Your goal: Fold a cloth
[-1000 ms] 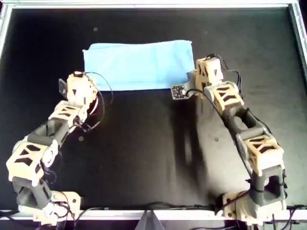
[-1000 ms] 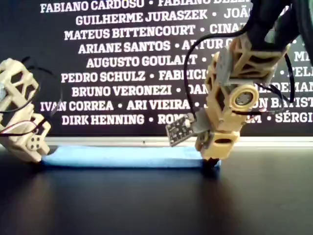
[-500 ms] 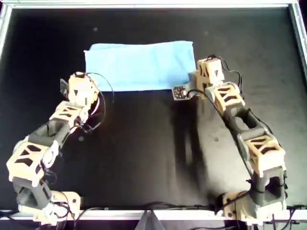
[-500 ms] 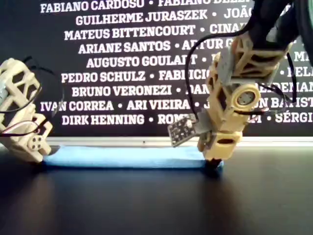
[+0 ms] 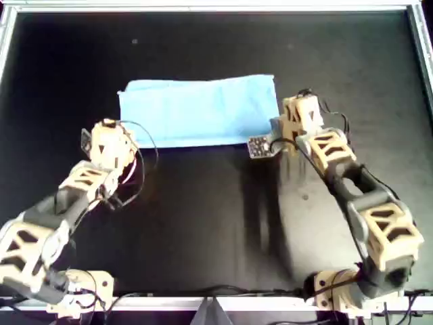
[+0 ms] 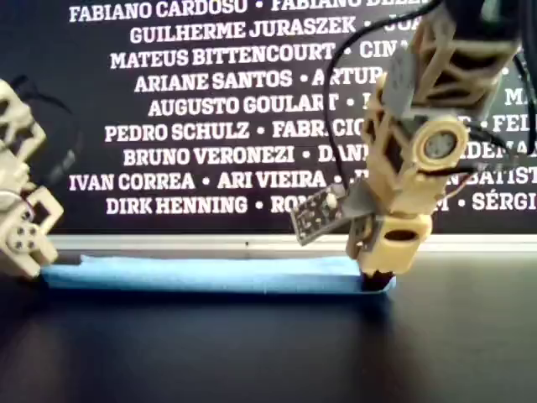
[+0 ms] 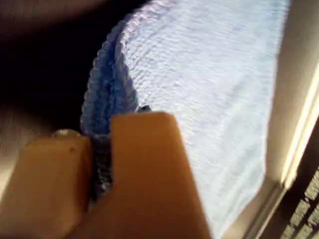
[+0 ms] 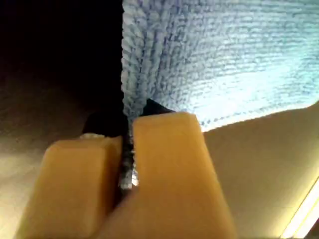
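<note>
Two grippers are each clamped on a near corner of the cloth [image 5: 197, 110], which lies flat toward the far side of the black table [image 5: 216, 223] in the overhead view, already doubled into a long band. The left gripper [image 7: 102, 149] has its jaws closed with the layered hem squeezed between them; from above it sits at the cloth's near corner on the overhead view's left. The right gripper [image 8: 127, 159] is likewise pinched shut on a bunched edge, at the near corner on the overhead view's right.

I'd judge the cloth to be light, limp and soft, with no stiffness of its own, so it will sag and trail wherever it isn't held. The stacked layers could slide apart, so corner holds that catch every layer, as here, look like the sensible place to grip.

The table is dark, matte and bare in front of the cloth, edged by a pale metal rim [image 5: 203, 8]. Behind it, the exterior view shows a black wall panel [image 6: 210, 109] printed with white names
</note>
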